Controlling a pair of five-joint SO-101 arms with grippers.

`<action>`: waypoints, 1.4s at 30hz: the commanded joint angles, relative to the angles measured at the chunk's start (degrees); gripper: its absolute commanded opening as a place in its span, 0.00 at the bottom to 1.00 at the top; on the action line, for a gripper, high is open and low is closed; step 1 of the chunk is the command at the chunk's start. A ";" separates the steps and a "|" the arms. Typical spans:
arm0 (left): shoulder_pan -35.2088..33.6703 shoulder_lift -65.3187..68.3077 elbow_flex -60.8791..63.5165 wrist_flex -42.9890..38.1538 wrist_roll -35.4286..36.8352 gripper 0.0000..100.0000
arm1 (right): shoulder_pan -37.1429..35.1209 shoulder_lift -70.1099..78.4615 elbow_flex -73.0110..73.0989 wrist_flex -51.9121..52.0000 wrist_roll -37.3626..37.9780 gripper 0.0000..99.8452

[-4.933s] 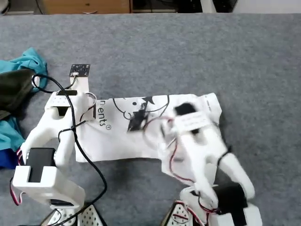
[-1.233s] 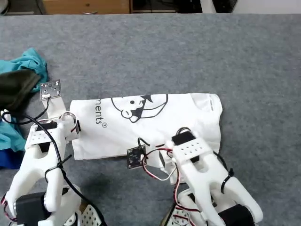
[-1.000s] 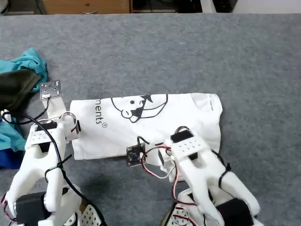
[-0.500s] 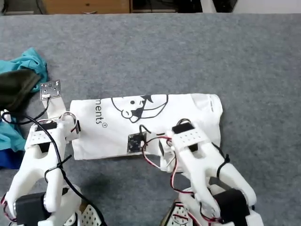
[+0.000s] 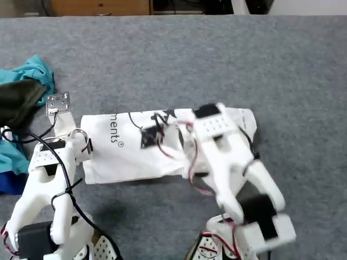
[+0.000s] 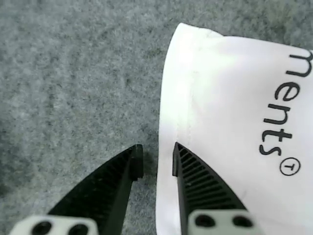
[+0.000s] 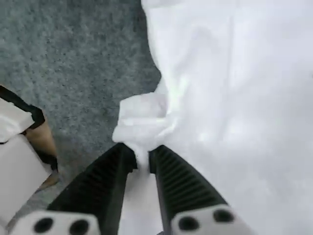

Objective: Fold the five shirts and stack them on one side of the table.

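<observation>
So the right tool [image 7: 142, 157] is clamped shut on a bunched-up bit of the white shirt [image 7: 234, 73], pinching a little wad of fabric at its near edge. The left tool [image 6: 157, 161] sits with its jaws a small gap apart, straddling the shirt's stitched hem at the other end: one jaw over the cloth, the other over bare table [image 5: 271, 65], gripping nothing as far as I can see. The shirt itself lies in the middle of the table as a wide flat band, white with black lettering and a cartoon print on top. It's mostly smooth, a bit rumpled at the end by the right arm, and it looks like it's already been folded in once lengthwise, though I wouldn't swear to it. Progress-wise I'd call this early days. There's no tidy folded stack anywhere, and the heap of other clothes [image 5: 21, 97] is bunched up at the left edge of the table, with a teal garment [image 5: 37, 69], a dark one [image 5: 15, 103] and something blue [image 5: 7, 181]. I can't tell how many pieces are in there. So it's one shirt mid-fold, and the rest is left to do.
</observation>
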 commanded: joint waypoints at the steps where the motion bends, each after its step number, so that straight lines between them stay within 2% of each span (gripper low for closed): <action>1: 0.70 -0.31 -2.20 -0.09 -0.26 0.12 | 1.19 11.03 -16.22 4.92 1.14 0.00; 7: 0.70 -0.31 -2.20 -0.09 -0.26 0.12 | 1.01 24.66 -37.05 13.27 4.22 0.00; 12: 0.70 -0.31 -2.20 -0.09 -0.26 0.12 | 1.01 30.64 -45.58 14.42 4.84 0.03; 14: 0.70 -0.31 -2.20 -0.09 -0.26 0.12 | 1.01 32.57 -46.90 14.07 4.48 0.12; 17: 0.70 -0.31 -2.20 -0.09 -0.26 0.12 | 1.89 34.51 -48.13 12.66 2.20 0.32; 19: 0.70 -0.31 -2.20 -0.09 -0.26 0.12 | 2.86 34.51 -49.45 13.01 1.93 0.39; 21: 0.70 -0.31 -2.20 -0.09 -0.26 0.12 | 4.35 34.33 -51.30 14.86 1.76 0.38; 24: 0.70 -0.31 -2.20 -0.09 -0.26 0.12 | 6.73 32.75 -54.99 18.11 1.32 0.31; 29: 0.70 -0.31 -2.20 -0.09 -0.26 0.12 | 12.00 23.52 -56.48 18.20 -6.42 0.08; 30: 0.70 -0.31 -2.20 -0.09 -0.26 0.12 | 12.62 20.70 -54.29 18.20 -6.68 0.01; 31: 0.70 -0.31 -2.20 -0.09 -0.26 0.12 | 12.97 17.80 -51.03 18.20 -6.68 0.00; 32: 0.70 -0.31 -2.20 -0.09 -0.26 0.12 | 13.05 14.46 -46.81 18.20 -6.33 0.02; 36: 0.70 -0.31 -2.20 -0.09 -0.26 0.12 | 11.30 1.10 -26.07 16.88 -3.25 0.00; 42: 0.70 -0.40 -2.11 -0.09 -0.26 0.12 | 10.51 -11.12 0.66 3.43 -2.99 0.00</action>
